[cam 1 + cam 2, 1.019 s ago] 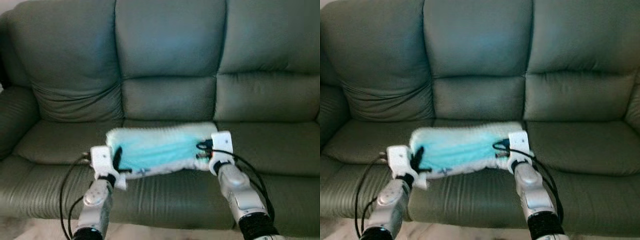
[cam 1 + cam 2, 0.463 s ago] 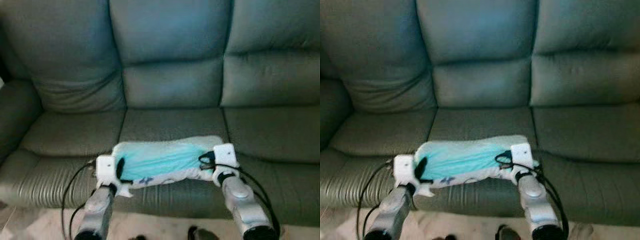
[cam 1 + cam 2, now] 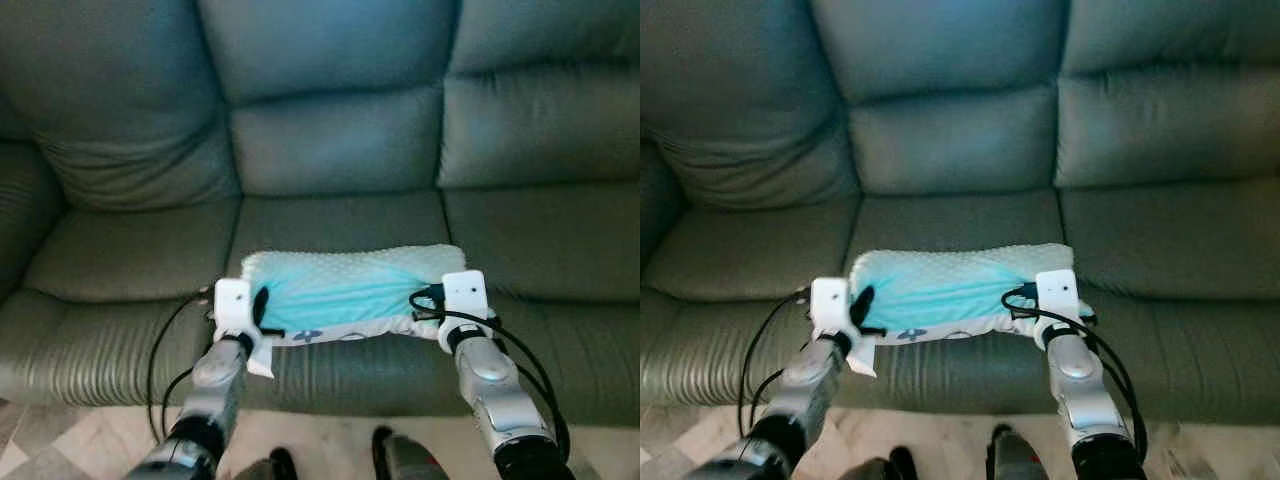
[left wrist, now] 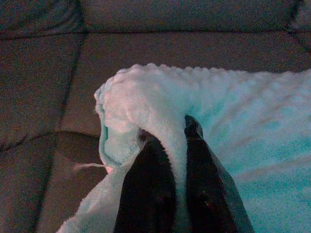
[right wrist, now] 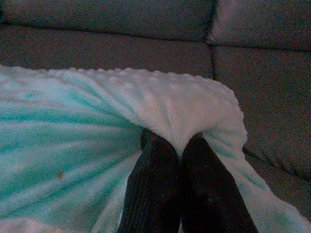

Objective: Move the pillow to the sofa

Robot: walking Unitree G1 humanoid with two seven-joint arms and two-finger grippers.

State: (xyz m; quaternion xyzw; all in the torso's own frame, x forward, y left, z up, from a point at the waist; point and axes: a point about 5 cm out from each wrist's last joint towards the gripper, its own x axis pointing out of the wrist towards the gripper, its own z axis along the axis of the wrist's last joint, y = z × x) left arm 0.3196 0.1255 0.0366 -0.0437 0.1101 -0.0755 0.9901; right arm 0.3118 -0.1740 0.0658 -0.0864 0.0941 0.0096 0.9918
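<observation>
Turquoise pillow [image 3: 345,292] carried over middle seat of green sofa [image 3: 335,140], at 6 o'clock | left hand [image 4: 167,160] and right hand [image 5: 177,150] pinching its ends | remaining: lower, let go.

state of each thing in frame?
pillow: held at both ends, over the front of the middle seat
left gripper: shut on pillow's left end
right gripper: shut on pillow's right end
sofa: nothing lying on the seats

Silver arms [image 3: 490,385], white wrist blocks [image 3: 465,296], black cables [image 3: 165,350]
</observation>
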